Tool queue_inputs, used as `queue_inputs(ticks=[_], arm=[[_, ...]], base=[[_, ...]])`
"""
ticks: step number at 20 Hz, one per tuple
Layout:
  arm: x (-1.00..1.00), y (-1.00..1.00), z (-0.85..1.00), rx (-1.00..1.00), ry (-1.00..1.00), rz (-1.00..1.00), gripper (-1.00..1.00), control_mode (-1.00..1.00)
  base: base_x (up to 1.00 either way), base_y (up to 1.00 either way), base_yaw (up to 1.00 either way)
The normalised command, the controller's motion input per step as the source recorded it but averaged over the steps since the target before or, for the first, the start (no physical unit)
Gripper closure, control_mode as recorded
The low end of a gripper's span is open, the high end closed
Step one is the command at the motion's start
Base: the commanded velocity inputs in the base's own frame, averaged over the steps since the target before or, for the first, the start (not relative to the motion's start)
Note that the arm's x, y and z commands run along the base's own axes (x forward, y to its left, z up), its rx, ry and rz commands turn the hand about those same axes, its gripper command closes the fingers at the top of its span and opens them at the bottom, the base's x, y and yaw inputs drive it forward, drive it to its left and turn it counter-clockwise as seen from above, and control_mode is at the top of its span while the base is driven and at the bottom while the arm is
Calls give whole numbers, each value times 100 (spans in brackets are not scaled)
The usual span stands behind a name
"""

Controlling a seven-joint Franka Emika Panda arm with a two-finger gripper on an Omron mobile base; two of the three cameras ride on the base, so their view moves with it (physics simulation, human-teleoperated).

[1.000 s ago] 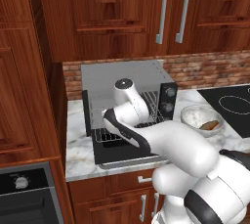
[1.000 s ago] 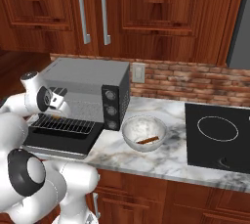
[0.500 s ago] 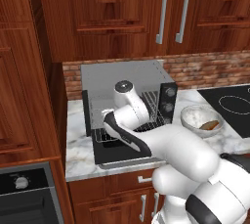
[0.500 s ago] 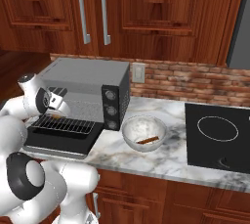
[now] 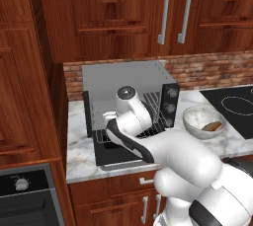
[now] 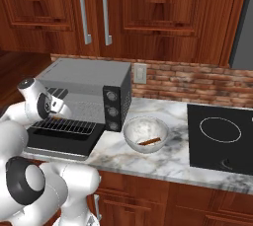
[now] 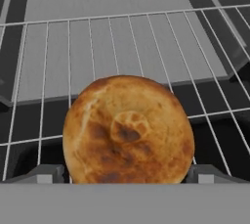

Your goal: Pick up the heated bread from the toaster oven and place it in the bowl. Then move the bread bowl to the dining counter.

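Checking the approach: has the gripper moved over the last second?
Yes. The gripper has sunk lower against the toaster oven roof, toward the rack.

Round, browned bread (image 7: 128, 131) lies flat on the open toaster oven's (image 6: 89, 84) wire rack — speckled bowl (image 6: 145, 133) beside it.
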Motion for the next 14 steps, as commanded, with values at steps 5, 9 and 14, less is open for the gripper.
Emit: queue_inputs(ticks=[5,9,14], arm=[[11,0,-4,0,0,0,-100,-100],[10,0,0,0,0,0,-100,-100],[1,0,0,0,0,0,100,-100]], base=[[0,0,0],[0,0,0],[0,0,0]])
